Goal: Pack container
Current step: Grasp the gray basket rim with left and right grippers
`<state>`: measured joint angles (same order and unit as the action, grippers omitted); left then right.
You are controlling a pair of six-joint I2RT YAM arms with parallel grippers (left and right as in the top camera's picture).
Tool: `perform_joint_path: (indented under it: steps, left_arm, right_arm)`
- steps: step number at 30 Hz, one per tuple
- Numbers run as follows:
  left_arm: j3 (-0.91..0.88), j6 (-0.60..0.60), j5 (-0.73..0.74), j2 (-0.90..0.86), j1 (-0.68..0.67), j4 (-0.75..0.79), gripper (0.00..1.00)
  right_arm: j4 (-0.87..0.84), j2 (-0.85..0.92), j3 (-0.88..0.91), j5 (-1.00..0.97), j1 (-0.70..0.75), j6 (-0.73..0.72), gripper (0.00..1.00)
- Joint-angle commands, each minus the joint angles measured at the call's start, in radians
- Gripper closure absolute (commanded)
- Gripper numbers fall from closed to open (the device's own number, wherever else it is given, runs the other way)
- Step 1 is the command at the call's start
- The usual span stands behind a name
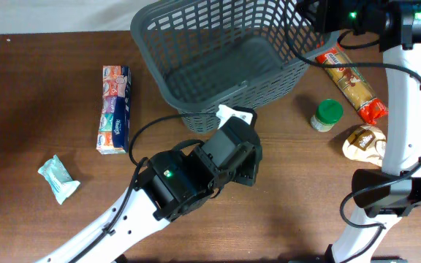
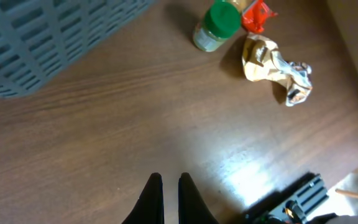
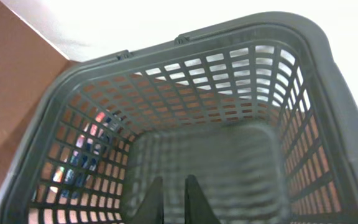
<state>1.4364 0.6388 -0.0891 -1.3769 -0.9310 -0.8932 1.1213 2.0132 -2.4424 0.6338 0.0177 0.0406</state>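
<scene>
The left gripper [image 2: 171,198] was pictured drawn shut with nothing between its fingertips, held above the wooden table [image 2: 135,124]. The container [image 1: 269,91] was seen just ahead of it and to its left, and a green-lidded jar [image 2: 216,26] and a crumpled packet [image 2: 275,65] ahead to its right. The right gripper [image 3: 169,199] was likewise shown closed and empty, poised over the container's open top, with the lattice walls framed straight beyond its fingertips.

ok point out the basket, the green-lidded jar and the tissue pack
basket [image 1: 210,106]: overhead view, near side wall
green-lidded jar [image 1: 327,113]: overhead view, its green lid
tissue pack [image 1: 114,109]: overhead view, middle of its top face
</scene>
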Motion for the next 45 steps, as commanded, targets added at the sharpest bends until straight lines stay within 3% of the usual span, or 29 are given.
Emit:
perform_joint_path:
  steps: [1,8,19,37,45]
  left_arm:
    - [0.022,0.039,-0.095,-0.017,-0.002,0.003,0.98]
    - [0.022,0.106,-0.246,-0.031,-0.002,0.003,0.98]
    - [0.022,0.146,-0.3,-0.1,0.034,0.022,0.98]
    - [0.022,0.142,-0.301,-0.172,0.109,0.021,0.98]
    - [0.022,0.119,-0.293,-0.173,0.109,0.018,0.98]
  right_arm:
    - [-0.001,0.008,-0.015,0.005,-0.005,0.003,0.96]
    - [0.027,0.008,-0.015,-0.008,-0.004,-0.046,0.96]
    - [0.14,0.008,-0.013,-0.441,-0.006,-0.055,0.96]
    - [0.188,0.039,0.025,-0.421,-0.01,-0.011,0.96]
    - [0.105,0.076,0.027,-0.38,-0.071,0.034,0.96]
